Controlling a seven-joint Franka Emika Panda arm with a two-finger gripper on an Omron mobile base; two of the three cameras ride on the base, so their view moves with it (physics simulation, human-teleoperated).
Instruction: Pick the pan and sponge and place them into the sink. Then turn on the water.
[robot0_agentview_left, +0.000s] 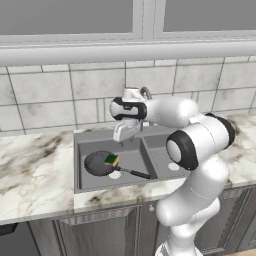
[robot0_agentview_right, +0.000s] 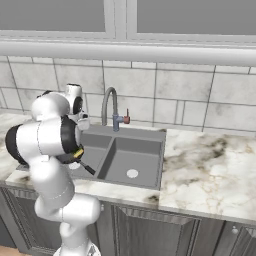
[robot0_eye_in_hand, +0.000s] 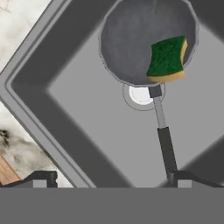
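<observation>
Directly below the gripper, whose fingers stand spread wide and empty, the pan lies in the left basin of the sink, its rim partly covering the drain. Inside the pan, toward the handle side, rests the sponge, green face up.

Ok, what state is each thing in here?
pan: in the sink's left basin, upright
sponge: lying in the pan, green side up
faucet: no water running
gripper: open, empty, above the basin
</observation>
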